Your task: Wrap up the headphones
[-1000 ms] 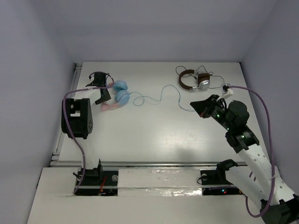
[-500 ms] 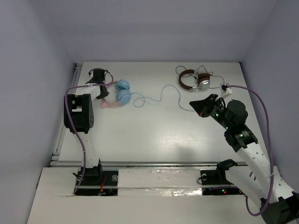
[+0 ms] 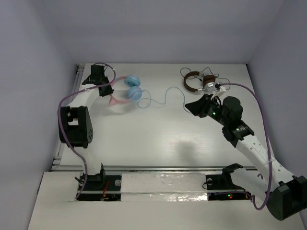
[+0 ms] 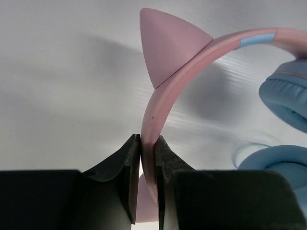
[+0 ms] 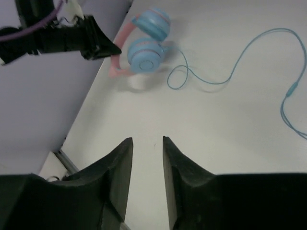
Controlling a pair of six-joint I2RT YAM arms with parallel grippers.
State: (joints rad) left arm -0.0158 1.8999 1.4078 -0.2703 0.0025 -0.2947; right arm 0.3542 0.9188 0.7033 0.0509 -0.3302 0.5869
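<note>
The headphones have light blue ear cups and a pink headband with a cat ear. They are at the far left of the table. My left gripper is shut on the headband, which is pinched between the fingertips in the left wrist view. The thin pale-blue cable trails right across the table towards my right gripper. That gripper is open with nothing between its fingers, hovering above bare table. It faces the headphones and the looped cable.
Smaller brown-and-silver headphones with a dark cable lie at the back right, just behind my right gripper. The left wall and the table's left edge run close beside my left arm.
My left gripper has shut on the pink headband and carried the headphones a little right and toward the back. My right gripper has opened and swung left.
</note>
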